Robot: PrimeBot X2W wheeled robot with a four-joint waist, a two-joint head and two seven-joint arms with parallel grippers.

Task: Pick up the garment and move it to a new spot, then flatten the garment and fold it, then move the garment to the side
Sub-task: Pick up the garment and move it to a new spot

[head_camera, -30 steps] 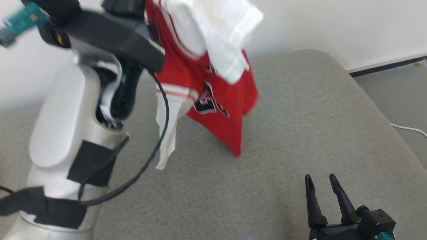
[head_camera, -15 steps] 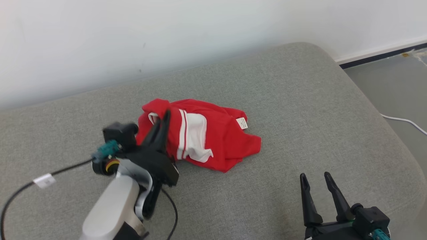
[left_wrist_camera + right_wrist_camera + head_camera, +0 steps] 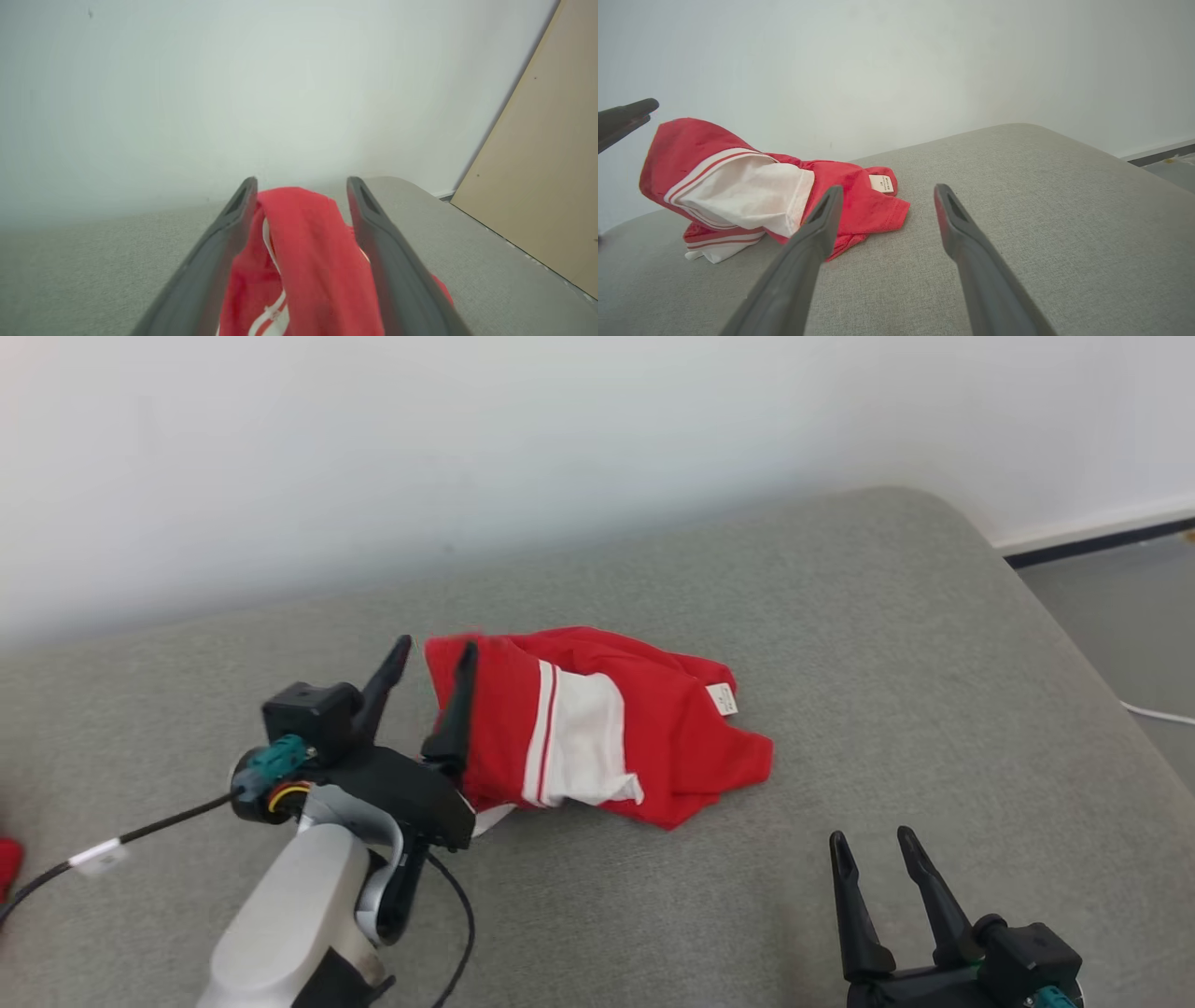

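Red cloth with white panels and thin striped trim, the garment [image 3: 607,728] lies in a crumpled heap about the middle of a grey cushion [image 3: 887,644]. We see the left gripper [image 3: 436,644] at the heap's left end, its two dark fingers spread wide. In the left wrist view a raised ridge of red cloth stands between them, but the fingers do not pinch it, so we judge that it holds nothing. The right gripper [image 3: 871,837] sits low at the near right, well apart from the garment, also spread wide and empty. We judge the garment to be light, soft and limp, perhaps a little slick like sportswear. It would sag from any single hold, and its layers could slide over one another. A good hold, to our eyes, would be a trimmed edge or a corner, one for each gripper, so that it hangs open for flattening; the bunched middle would bring up several layers together. Much is hard to read: we cannot tell front from back, nor which opening is neck, armhole or hem, and the underside is hidden. A small pale label [image 3: 721,698] shows near the right end, its print too small to read. A red scrap [image 3: 7,863] is cut off at the left edge of the head view, and we cannot tell what it is.
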